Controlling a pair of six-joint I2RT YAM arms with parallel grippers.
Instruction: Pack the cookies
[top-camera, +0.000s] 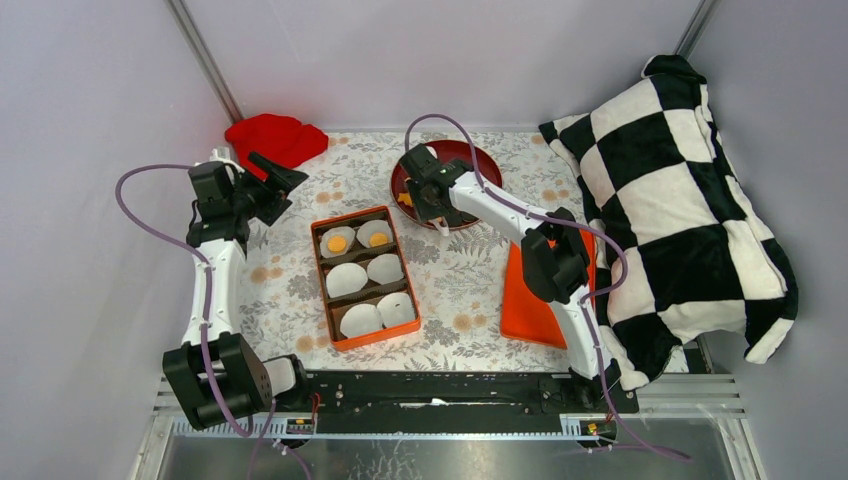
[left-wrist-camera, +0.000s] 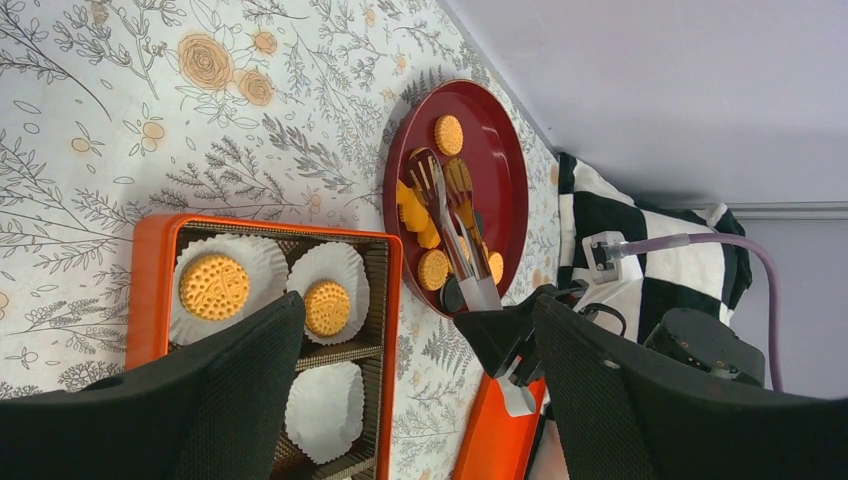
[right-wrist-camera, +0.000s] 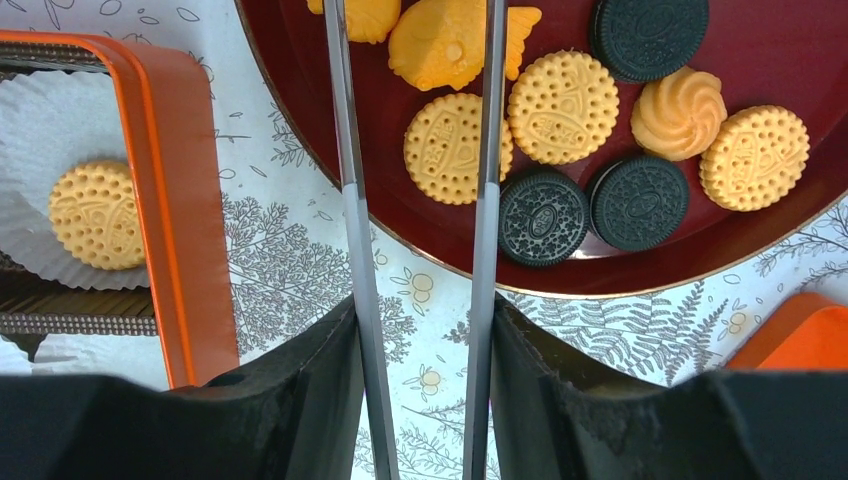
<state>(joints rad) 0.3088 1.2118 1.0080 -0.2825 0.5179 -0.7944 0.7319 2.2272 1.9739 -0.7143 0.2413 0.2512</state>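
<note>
Right fingers (right-wrist-camera: 300, 400) are clamped on metal tongs (right-wrist-camera: 487, 200), blades apart over the cookies (right-wrist-camera: 458, 148) on the red plate (right-wrist-camera: 790, 40) at the counter's far edge. Two more cookies sit in paper cups (top-camera: 347, 279) in the far row of the orange box (top-camera: 348, 213). Left fingers (left-wrist-camera: 230, 400) are spread wide and empty, toward the far-left corner. Cookies look light, stiff and brittle, so I'd pinch one gently across its rim, picking one clear of its neighbours.
</note>
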